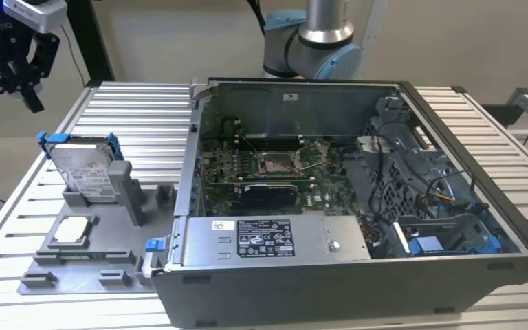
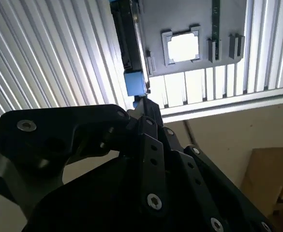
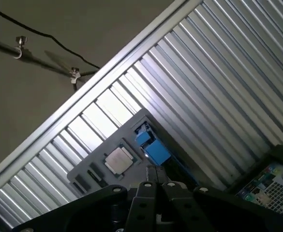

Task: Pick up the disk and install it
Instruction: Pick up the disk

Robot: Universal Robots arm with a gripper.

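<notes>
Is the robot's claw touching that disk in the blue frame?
Apart. The exterior view shows the gripper hanging above the table's edge, with a clear gap to the upright disk.

A grey holder sits on the slatted table, below the gripper and closest to it. A small square silver chip lies in the holder's tray. Well away from the gripper stands an open computer case. Inside it are a green motherboard and a grey box with a black-and-white label.

Silver arm, blue joint caps, black end effector.
</notes>
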